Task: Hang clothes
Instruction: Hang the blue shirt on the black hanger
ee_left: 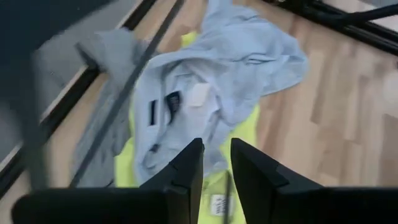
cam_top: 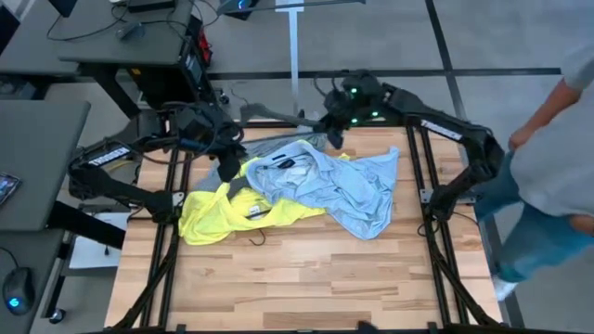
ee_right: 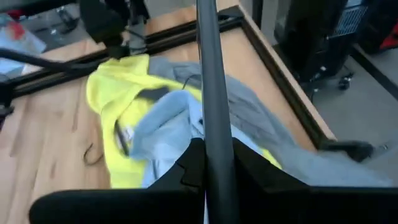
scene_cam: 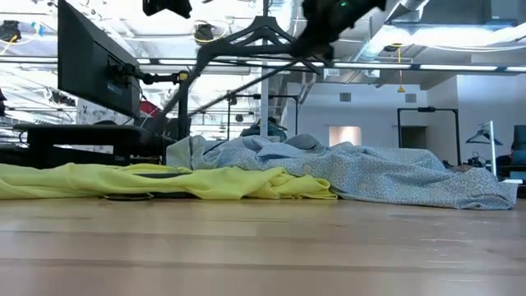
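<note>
High view shows three clothes piled on the table (cam_top: pixel 278 288), near its far edge. The pale blue shirt (cam_top: pixel 343 186) is spread on top, toward the far right corner. The yellow T-shirt (cam_top: pixel 218 215) is partly under it on the left side, and the grey T-shirt (cam_top: pixel 243 160) is tucked along the far edge.

A black hanger (scene_cam: pixel 263 37) is held up in the air above the far edge. The right gripper (cam_top: pixel 334 125) is closed tight on one of its bars — in the right wrist view the bar is pinched between both fingers (ee_right: pixel 189 168). The left gripper (cam_top: pixel 218 139) is raised over the far left part of the pile. Its fingers (ee_left: pixel 186 168) are only a little apart, and nothing is seen between them.

No shirt is on the hanger yet. A few things could go wrong. The hanger is thin and smooth, so it could twist or slip in the pinch. The clothes are tangled, so two could be lifted when one is pulled. A narrow gap between the left fingers could miss thick cloth.
</note>
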Robot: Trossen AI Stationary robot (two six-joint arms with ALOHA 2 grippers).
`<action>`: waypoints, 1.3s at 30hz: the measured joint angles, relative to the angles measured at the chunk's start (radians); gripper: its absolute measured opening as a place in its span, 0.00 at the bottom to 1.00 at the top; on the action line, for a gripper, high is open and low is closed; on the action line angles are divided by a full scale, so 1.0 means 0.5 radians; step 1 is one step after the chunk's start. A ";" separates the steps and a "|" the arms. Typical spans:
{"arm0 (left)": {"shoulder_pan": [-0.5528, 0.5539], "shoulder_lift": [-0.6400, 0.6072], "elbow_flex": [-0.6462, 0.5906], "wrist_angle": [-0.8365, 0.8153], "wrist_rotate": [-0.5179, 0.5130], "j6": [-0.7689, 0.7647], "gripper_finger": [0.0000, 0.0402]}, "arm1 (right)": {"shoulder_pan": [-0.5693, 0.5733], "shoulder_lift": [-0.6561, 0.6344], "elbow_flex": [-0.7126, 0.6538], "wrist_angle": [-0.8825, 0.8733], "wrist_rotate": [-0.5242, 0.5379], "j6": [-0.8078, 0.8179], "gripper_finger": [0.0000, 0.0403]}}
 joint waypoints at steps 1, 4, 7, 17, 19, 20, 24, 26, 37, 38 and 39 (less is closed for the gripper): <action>0.041 0.000 0.000 -0.014 -0.001 0.002 0.18 | -0.038 -0.049 -0.001 -0.053 0.020 -0.011 0.07; 0.164 -0.002 -0.032 -0.026 0.003 0.023 0.22 | -0.150 -0.217 0.000 -0.185 0.050 -0.006 0.07; 0.266 0.032 -0.109 -0.014 0.046 0.034 0.28 | -0.237 -0.377 0.004 -0.334 0.014 0.022 0.07; 0.314 0.329 -0.344 0.206 0.126 0.213 0.38 | -0.318 -0.677 -0.004 -0.565 0.071 -0.033 0.07; 0.339 0.364 -0.384 0.280 0.196 0.188 0.38 | -0.319 -0.757 -0.004 -0.554 0.067 -0.037 0.07; 0.347 0.381 -0.408 0.318 0.244 0.172 0.39 | -0.327 -0.796 -0.002 -0.564 0.062 -0.041 0.07; 0.350 0.421 -0.491 0.483 0.337 0.182 0.39 | -0.412 -0.952 -0.129 -0.589 0.045 -0.048 0.07; 0.373 0.424 -0.527 0.488 0.346 0.233 0.39 | -0.426 -1.000 -0.220 -0.592 0.050 -0.028 0.07; 0.520 0.423 -0.832 0.683 0.331 0.554 0.39 | -0.417 -1.176 -0.567 -0.496 0.046 0.147 0.07; 0.527 0.423 -0.880 0.742 0.355 0.577 0.39 | -0.417 -1.180 -0.567 -0.487 0.045 0.156 0.07; 0.536 0.423 -0.925 0.796 0.367 0.604 0.39 | -0.419 -1.184 -0.567 -0.473 0.044 0.171 0.07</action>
